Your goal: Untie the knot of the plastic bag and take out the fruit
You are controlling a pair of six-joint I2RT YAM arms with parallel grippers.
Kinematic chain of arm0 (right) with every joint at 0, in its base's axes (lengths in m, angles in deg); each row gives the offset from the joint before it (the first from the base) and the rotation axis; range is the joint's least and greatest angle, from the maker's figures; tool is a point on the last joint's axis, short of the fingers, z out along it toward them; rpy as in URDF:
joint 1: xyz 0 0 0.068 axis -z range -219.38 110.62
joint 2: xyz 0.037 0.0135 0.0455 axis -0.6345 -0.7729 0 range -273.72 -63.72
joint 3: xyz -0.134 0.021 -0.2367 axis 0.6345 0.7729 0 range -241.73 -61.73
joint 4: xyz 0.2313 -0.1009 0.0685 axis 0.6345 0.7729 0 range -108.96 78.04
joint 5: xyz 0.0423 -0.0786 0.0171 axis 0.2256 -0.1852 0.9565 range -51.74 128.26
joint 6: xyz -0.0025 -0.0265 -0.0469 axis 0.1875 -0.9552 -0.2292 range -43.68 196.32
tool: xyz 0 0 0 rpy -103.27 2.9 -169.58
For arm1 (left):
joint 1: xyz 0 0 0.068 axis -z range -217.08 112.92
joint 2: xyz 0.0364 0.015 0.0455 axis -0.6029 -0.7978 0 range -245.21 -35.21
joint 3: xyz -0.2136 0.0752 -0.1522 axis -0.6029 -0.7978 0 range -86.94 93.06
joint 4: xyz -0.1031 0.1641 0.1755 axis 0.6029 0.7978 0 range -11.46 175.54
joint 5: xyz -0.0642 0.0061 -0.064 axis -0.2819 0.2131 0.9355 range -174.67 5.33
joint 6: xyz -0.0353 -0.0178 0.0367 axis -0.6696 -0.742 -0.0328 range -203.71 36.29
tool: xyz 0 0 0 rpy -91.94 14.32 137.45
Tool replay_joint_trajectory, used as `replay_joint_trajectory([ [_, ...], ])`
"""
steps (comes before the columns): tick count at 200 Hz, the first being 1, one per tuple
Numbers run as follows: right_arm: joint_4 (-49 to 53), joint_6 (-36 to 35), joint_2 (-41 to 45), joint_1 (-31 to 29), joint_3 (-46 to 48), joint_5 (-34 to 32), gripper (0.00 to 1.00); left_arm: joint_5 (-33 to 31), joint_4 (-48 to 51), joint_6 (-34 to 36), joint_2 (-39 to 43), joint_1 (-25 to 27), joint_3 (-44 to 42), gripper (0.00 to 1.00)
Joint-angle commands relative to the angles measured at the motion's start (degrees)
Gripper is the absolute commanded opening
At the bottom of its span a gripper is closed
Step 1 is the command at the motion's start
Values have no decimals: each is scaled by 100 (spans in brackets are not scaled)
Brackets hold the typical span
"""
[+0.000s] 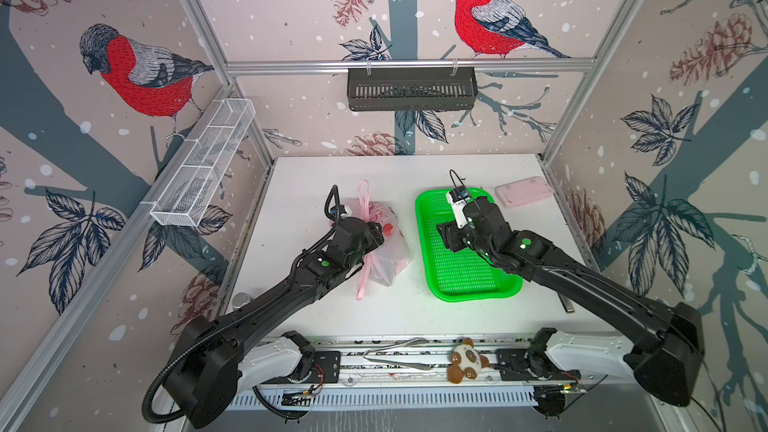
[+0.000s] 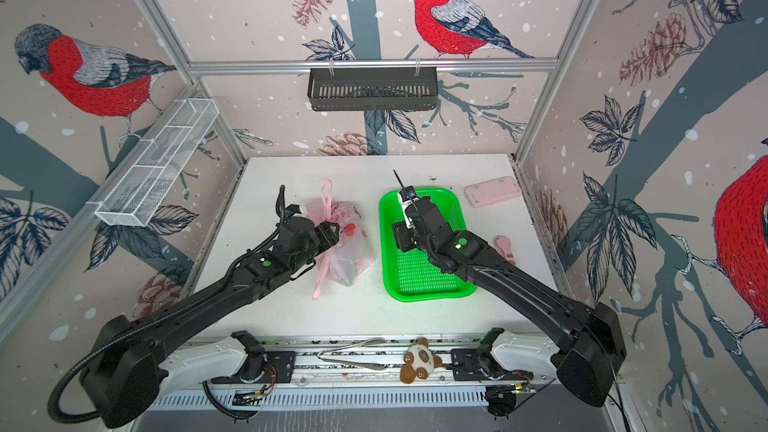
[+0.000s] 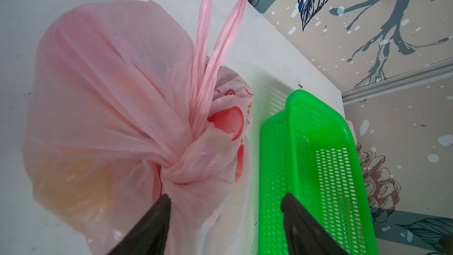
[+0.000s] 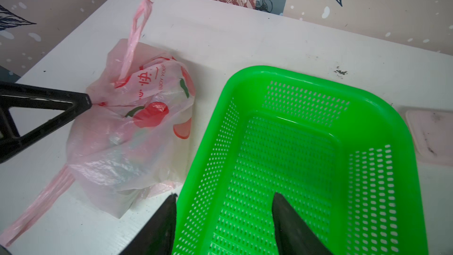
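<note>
**Bag knotted, both claws spread**

In both top views the plastic bag [image 1: 388,249] lies on the white table [image 1: 415,320], left of the middle and just beside the green basket [image 1: 473,295]. One handle loop [image 1: 363,195] stretches toward the back wall and another strip trails toward the front edge. The left gripper [image 1: 379,233] sits on top of the bag, hiding its gathered neck. The right gripper [image 1: 448,239] hangs over the left part of the basket. A pink case [image 1: 523,197] lies flat to the right of the basket, apart from it.

The left wrist view shows the knot [image 3: 176,168] tied, a tight twist of pink plastic just ahead of the left claw. Its two dark fingers stand wide apart and clamp nothing; one tip lies close over the bag near the knot, the other shows over the basket's near side. An orange-yellow fruit [image 3: 73,182] shows blurred through the plastic, inside the bag.

In the right wrist view the right claw's fingers are spread and hold nothing, one outside the basket's rim on the bag's side, one over its perforated floor. No fruit shows in the part of the basket seen here. One left finger's tip meets the bag at the knot.
</note>
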Motion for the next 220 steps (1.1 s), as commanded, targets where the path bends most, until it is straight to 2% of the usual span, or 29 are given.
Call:
replay_joint_trajectory([
  [1, -102, 186, -117, -511, -140, -648, 63, -345, 817, 332, 366, 11, 82, 76],
  [21, -284, 210, -438, -974, -267, -768, 63, -817, 1211, 561, 835, -16, 53, 79],
  [34, -405, 190, -713, -1222, -371, -768, 63, -827, 1426, 715, 1045, -263, 85, 80],
  [74, -405, 203, -1825, -1723, -1098, -574, 59, 273, 1384, 1441, 1023, -1552, 185, 80],
  [107, -329, 146, -2697, -2018, -1787, -470, 56, 1044, 967, 1821, 427, -2182, 390, 77],
  [174, -400, 229, -3624, -1950, -2477, -275, 52, 2019, 185, 2096, -867, -2536, 919, 73],
  [220, -558, 378, -3826, -1651, -2426, -10, 42, 2462, -42, 2095, -1504, -2590, 1209, 71],
])
